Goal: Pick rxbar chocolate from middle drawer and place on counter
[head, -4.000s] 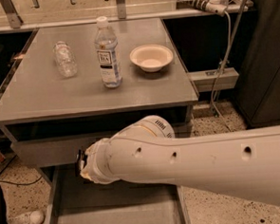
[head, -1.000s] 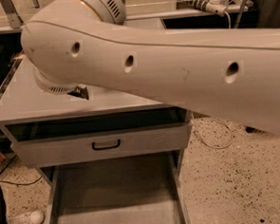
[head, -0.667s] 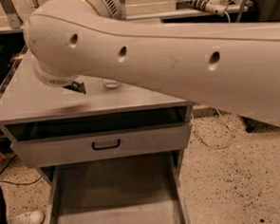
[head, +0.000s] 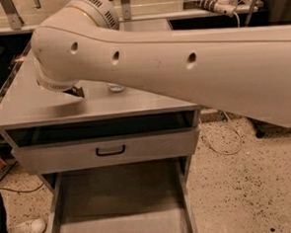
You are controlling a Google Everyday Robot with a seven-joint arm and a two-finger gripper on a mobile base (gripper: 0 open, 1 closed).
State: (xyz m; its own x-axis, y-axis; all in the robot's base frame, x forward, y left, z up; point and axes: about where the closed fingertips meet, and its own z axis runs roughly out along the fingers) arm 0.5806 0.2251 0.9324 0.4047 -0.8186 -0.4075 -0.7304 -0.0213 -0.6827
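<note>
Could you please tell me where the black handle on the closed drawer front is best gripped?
Probably its horizontal bar at the middle, from the front, closing vertically across it: the handle is a shallow loop standing off the drawer front. The gripper is over the counter, largely hidden.

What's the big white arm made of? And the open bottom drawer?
The arm looks like smooth white plastic with a soft sheen; painted metal is possible. The middle drawer looks like matte grey metal, with thin side walls. The gripper sits mostly hidden under the arm, above the counter.
</note>
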